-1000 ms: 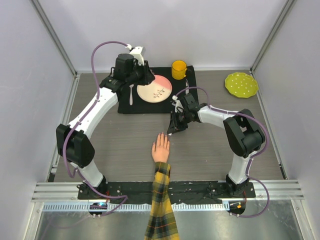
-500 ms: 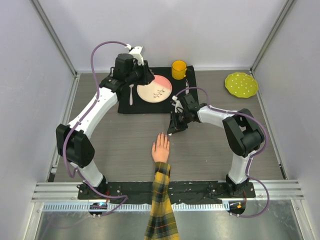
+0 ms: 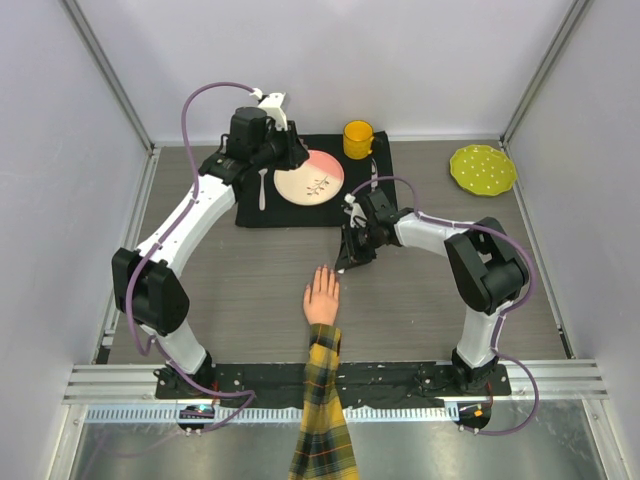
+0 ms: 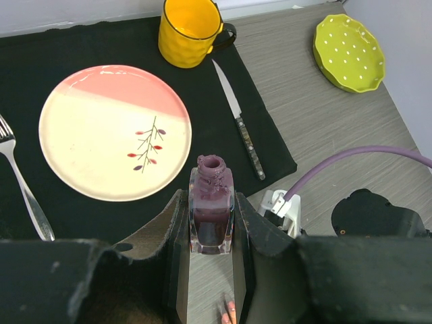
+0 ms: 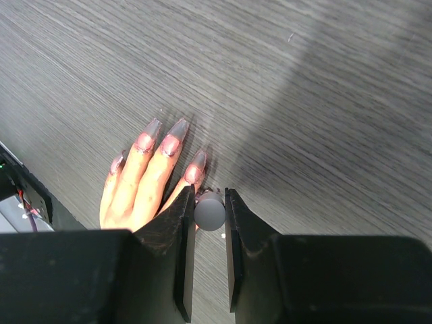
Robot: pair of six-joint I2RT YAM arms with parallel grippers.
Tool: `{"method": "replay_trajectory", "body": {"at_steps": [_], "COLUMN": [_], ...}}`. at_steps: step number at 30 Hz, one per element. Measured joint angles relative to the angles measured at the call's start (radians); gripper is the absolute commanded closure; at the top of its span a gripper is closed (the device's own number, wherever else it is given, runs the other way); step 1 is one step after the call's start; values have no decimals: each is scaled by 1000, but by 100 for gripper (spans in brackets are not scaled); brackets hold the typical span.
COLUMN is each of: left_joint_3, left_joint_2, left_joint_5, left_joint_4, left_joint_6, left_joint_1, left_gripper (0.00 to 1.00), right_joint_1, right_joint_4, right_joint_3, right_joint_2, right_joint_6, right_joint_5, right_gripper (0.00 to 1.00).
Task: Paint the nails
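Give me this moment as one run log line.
left pincer: shut on uncapped polish bottle | right pincer: shut on brush cap, beside nails

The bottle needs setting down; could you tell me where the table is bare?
Bare wood lies between the left arm and the mannequin hand, and between the black mat and the green dish. Crowded: the mat and around the right pincer.

Top external: high, behind the arm bases, looks down on the whole table (image 3: 250, 270). Left wrist: raised, angled down over plate (image 4: 111, 135), mug (image 4: 189, 30) and green dish (image 4: 349, 52), all shared with top. Right wrist: very close, angled down on mannequin hand (image 5: 138, 185), also in top.
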Motion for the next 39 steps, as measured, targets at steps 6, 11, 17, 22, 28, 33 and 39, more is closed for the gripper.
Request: {"method": "replay_trajectory", "body": {"at_steps": [6,11,17,22,28,33,39], "left_joint_3": [-2,-10,-13,-15,-15,-15,-15], "left_joint_2": [-6,-19,-26,-26,-26,-26,-26], "left_joint_5": [0,0,-1,-1,-1,-1,-1], "left_joint_4": [0,0,0,0,0,0,0], "left_joint_6": [0,0,0,0,0,0,0], "left_joint_1": [0,0,0,0,0,0,0], "left_gripper": [100,100,100,100,100,100,100], "right_joint_1": [6,9,11,11,11,11,11], "right_joint_4": [5,6,6,6,5,0,-1], "right_joint_3": [-12,-19,-19,-19,-19,-13,0], "right_joint_2": [-5,-23,-42,-44,-44,-44,-42], "right_joint_6": [0,0,0,0,0,0,0], "right_joint_5": [0,0,2,12,20,21,20], "right_gripper": [99,99,99,99,99,99,99]}}
